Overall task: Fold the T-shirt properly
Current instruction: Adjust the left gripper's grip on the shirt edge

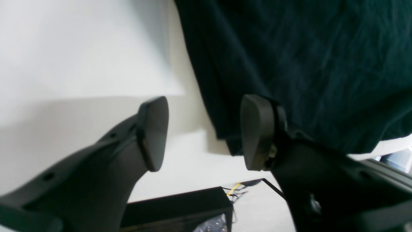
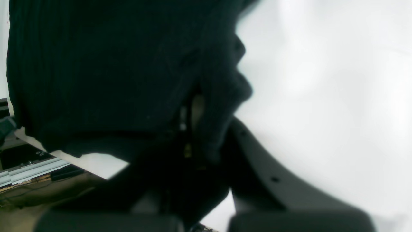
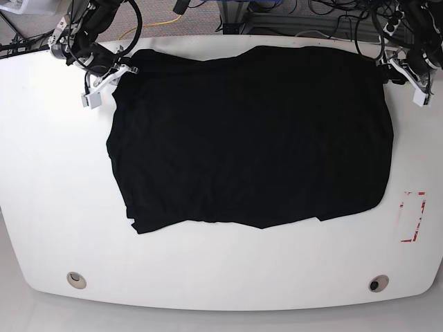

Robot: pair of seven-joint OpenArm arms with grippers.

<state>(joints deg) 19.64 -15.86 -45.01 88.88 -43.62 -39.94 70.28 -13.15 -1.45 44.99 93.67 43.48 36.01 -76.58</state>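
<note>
T-shirt, black, spread flat on white table; left gripper released beside its edge; right gripper clenched on its corner.

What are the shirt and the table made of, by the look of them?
The T-shirt looks like soft matte knit cloth, probably cotton: it creases and lies limp. The table looks like a smooth white hard board, perhaps laminate, with a faint sheen.

White table, red-marked label, two round holes, floor cables
</note>
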